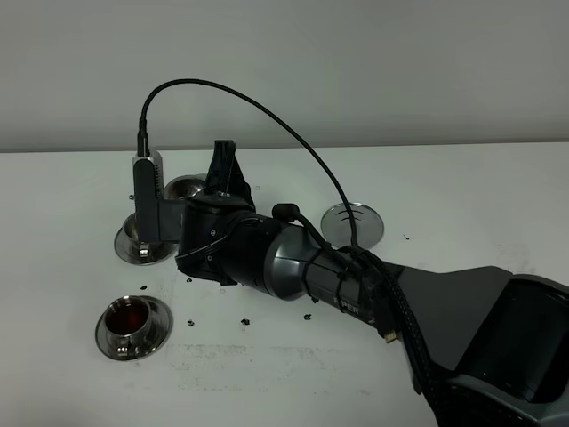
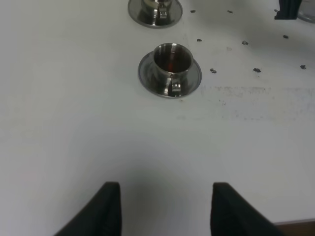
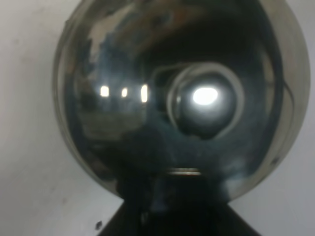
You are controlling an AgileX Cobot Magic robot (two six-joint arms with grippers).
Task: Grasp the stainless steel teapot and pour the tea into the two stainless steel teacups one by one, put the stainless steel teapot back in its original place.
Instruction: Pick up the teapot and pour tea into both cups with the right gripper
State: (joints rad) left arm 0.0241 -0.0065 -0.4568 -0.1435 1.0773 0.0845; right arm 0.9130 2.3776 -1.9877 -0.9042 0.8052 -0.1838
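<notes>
My right arm reaches across to the left side of the table, and its gripper [image 1: 222, 173] is shut on the stainless steel teapot [image 1: 184, 188]. Only a sliver of the pot shows behind the wrist there. In the right wrist view its shiny round body [image 3: 147, 98] fills the picture. One teacup [image 1: 142, 242] stands on its saucer just in front of the pot, half hidden by the wrist camera. The other teacup [image 1: 132, 322] holds red tea, nearer the front edge; it is also seen as [image 2: 171, 69]. The ridged coaster [image 1: 353, 222] lies bare to the right. My left gripper [image 2: 165, 189] is open over bare table.
Dark specks [image 1: 244, 320] dot the white table between the cups and the coaster. The right arm's thick body [image 1: 293, 262] and its cable span the middle of the table. The farther cup's saucer [image 2: 155, 12] shows at the edge of the left wrist view.
</notes>
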